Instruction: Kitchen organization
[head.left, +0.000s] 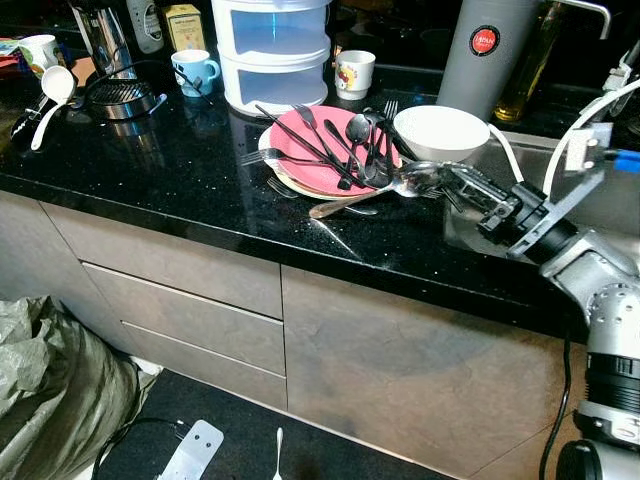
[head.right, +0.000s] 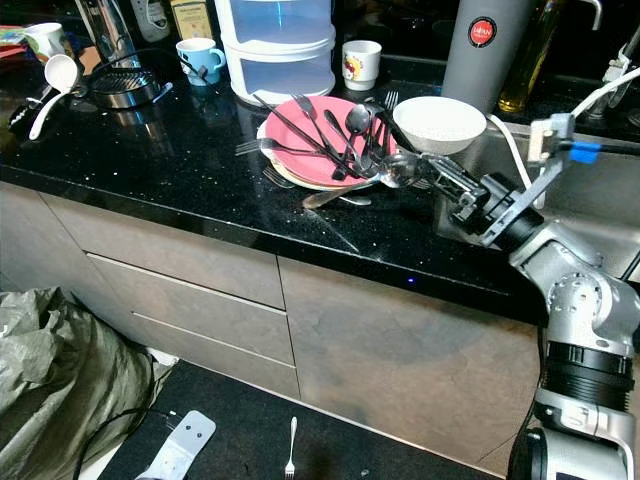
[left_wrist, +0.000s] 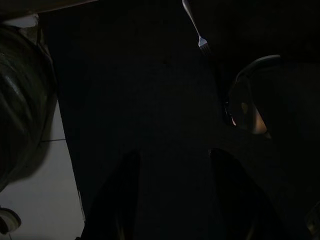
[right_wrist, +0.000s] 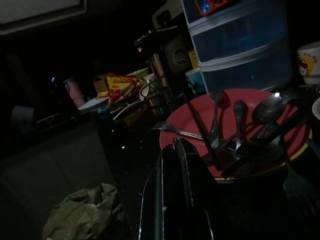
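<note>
A pink plate (head.left: 300, 140) on a cream plate sits on the black counter (head.left: 150, 170), piled with several black and silver pieces of cutlery (head.left: 350, 145). A white bowl (head.left: 440, 130) stands just right of it. A large silver spoon (head.left: 360, 200) slants from the plate's front rim down onto the counter. My right gripper (head.left: 440, 176) reaches in from the right and is shut on that spoon's bowl end; in the right wrist view its fingers (right_wrist: 175, 170) are pressed together before the plate (right_wrist: 200, 115). My left gripper (left_wrist: 175, 165) hangs open over the dark floor.
A clear plastic drawer unit (head.left: 272, 50), blue mug (head.left: 195, 70), white mug (head.left: 354, 72) and grey flask (head.left: 485, 50) line the back. A white ladle (head.left: 55, 85) lies far left, the sink (head.left: 610, 200) on the right. A fork (head.left: 278, 450) and a green sack (head.left: 50, 390) are on the floor.
</note>
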